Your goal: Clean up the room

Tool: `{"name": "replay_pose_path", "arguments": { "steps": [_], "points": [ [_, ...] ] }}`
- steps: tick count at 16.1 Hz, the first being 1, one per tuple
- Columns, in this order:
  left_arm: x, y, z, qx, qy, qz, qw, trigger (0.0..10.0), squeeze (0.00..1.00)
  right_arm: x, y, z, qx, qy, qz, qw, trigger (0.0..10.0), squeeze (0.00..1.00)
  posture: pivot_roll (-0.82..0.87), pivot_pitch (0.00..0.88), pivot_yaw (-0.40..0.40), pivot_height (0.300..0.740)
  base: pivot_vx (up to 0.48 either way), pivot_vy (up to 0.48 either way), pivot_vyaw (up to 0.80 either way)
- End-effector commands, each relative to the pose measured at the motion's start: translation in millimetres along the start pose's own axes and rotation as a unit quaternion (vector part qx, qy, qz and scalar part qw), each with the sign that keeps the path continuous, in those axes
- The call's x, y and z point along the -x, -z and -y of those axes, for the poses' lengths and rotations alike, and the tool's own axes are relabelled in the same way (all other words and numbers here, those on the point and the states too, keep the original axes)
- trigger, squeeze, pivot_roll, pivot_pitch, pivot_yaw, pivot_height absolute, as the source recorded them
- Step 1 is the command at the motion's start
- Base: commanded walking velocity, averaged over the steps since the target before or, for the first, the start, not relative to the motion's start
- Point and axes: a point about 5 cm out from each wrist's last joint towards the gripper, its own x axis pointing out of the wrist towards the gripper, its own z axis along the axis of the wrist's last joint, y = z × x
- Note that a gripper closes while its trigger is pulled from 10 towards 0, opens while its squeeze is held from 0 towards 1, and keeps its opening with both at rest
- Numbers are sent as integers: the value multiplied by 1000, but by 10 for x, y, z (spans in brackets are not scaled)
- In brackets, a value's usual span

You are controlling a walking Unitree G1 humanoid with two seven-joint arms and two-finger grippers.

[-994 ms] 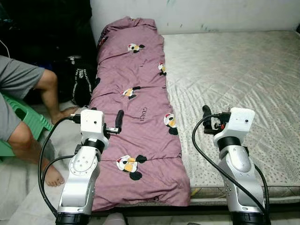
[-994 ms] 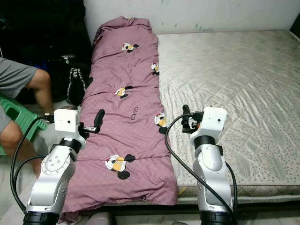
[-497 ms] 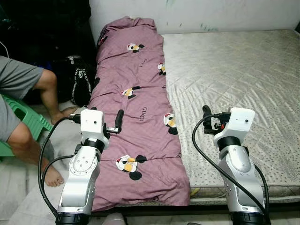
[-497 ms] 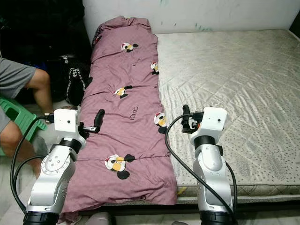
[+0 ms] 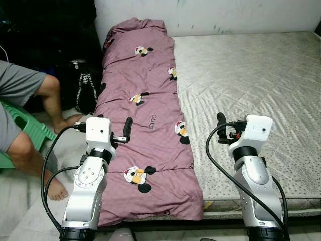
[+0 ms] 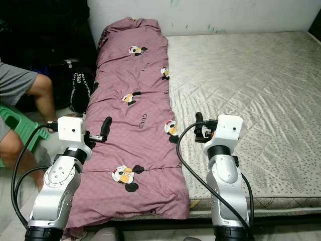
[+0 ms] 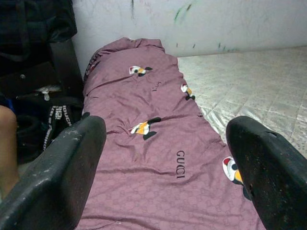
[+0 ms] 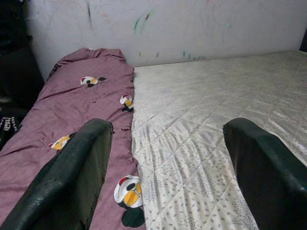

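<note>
A purple quilt [image 5: 145, 100] printed with cartoon penguins lies folded in a long strip along the left side of a grey quilted mattress [image 5: 251, 75]. My left gripper [image 5: 127, 129] is held above the quilt's near left part, open, with nothing between its fingers [image 7: 53, 177]. My right gripper [image 5: 220, 126] hovers above the mattress just right of the quilt's edge, also open and empty, its fingers [image 8: 72, 177] spread wide. The quilt [image 8: 72, 120] reaches back to the white wall.
A person sits at the left on a green stool [image 5: 22, 128], with a bare leg [image 5: 55, 100] and foot [image 5: 55, 188] on the floor beside the bed. A black bag [image 5: 85, 88] stands between the person and the bed. A marked white wall [image 5: 210, 15] bounds the mattress's far side.
</note>
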Motion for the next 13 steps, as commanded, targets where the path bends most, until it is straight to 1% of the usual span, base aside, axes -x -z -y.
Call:
{"name": "replay_pose_path", "arguments": {
  "steps": [1, 13],
  "points": [
    [1, -4, -16, -1, 3, 1, 1000, 10000, 0, -7, 1, -8, 1, -1, 2, 1000, 10000, 0, -48, 0, 22, 740, 0, 0, 0],
    [-24, -19, 6, 9, 13, 1, 1000, 10000, 0, -42, -8, -18, 1, -4, 5, 1000, 10000, 0, -47, 0, 17, 740, 0, 0, 0]
  ]
}}
